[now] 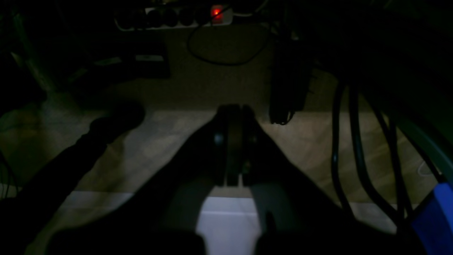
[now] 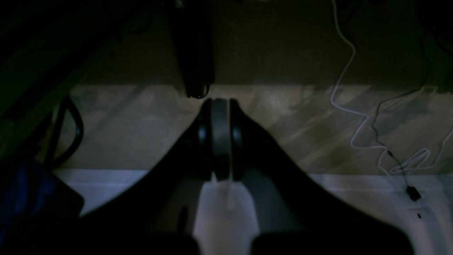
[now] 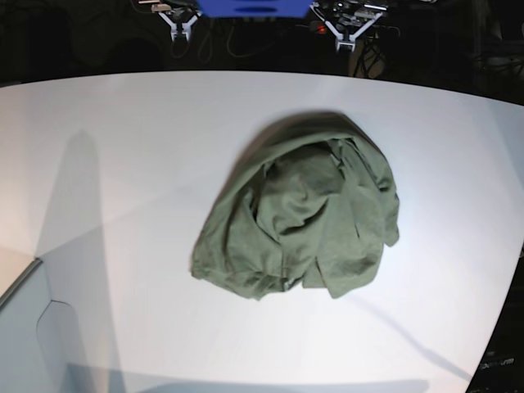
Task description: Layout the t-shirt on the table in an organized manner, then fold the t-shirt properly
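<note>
Olive-green t-shirt [image 3: 303, 217] lies crumpled on the table [image 3: 123, 205]; both grippers' jaws pressed together, holding nothing

Base camera looks down on the table [image 3: 123, 164]; wrist cameras face the floor.

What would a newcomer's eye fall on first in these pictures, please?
First, the olive-green t-shirt, lying crumpled in a heap on the white table, a little to the right of the middle in the base view. Next, the dim wrist views: the left gripper and the right gripper are both shut, holding nothing, above a shadowed floor with cables.
</note>
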Controlling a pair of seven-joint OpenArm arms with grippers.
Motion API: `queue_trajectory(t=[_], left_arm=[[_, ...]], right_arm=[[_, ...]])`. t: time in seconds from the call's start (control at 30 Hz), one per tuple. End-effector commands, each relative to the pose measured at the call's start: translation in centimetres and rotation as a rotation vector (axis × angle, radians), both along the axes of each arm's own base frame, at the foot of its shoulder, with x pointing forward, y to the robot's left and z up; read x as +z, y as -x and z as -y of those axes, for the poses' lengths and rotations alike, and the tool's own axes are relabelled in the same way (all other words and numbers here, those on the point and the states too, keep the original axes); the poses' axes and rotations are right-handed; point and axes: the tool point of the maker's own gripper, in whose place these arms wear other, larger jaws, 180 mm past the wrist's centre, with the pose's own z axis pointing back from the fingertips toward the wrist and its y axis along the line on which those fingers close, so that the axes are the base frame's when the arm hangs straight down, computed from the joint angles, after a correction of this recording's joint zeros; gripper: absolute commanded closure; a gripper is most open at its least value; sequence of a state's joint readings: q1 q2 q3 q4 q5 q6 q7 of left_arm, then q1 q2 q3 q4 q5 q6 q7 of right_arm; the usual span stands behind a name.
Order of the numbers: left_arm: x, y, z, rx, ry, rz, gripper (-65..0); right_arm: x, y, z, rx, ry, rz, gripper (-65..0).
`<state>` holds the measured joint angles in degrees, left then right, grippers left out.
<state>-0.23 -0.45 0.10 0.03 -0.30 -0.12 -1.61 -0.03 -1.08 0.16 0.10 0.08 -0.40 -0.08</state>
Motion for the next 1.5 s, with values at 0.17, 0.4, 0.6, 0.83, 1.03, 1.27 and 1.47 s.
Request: queue_trajectory(t=[0.17, 0.4, 0.6, 0.83, 1.03, 1.27, 1.47], left_arm=[[0.0, 0.0, -0.4, -0.005, -0.011, 0.004, 0.0], [0.0, 1.0, -0.5, -0.010, -0.012, -0.011, 0.0], [0.0, 1.0, -0.2, -0.010, -0.008, -0.011, 0.0], [0.0, 0.9, 0.0, -0.010, -0.005, -0.011, 0.0], [0.0, 1.0, 0.0, -0.010, -0.005, -0.011, 0.0], [0.0, 2.5, -0.7, -0.001, -0.014, -0.031, 0.0], [0.7, 2.8, -2.2, -0.009, -0.030, 0.058, 0.0]], right_arm=[[0.0, 0.4, 0.0, 0.000, -0.010, -0.011, 0.0], [0.0, 0.2, -0.4, -0.007, -0.014, -0.008, 0.0], [0.0, 0.4, -0.4, -0.001, -0.015, -0.011, 0.0], [0.0, 0.4, 1.2, 0.002, 0.008, -0.009, 0.0], [0.0, 0.3, 2.0, 0.002, 0.021, -0.006, 0.0], [0.1, 1.6, 2.0, 0.008, 0.022, 0.004, 0.0], [1.1, 3.0, 1.7, 0.063, 0.015, 0.089, 0.0]])
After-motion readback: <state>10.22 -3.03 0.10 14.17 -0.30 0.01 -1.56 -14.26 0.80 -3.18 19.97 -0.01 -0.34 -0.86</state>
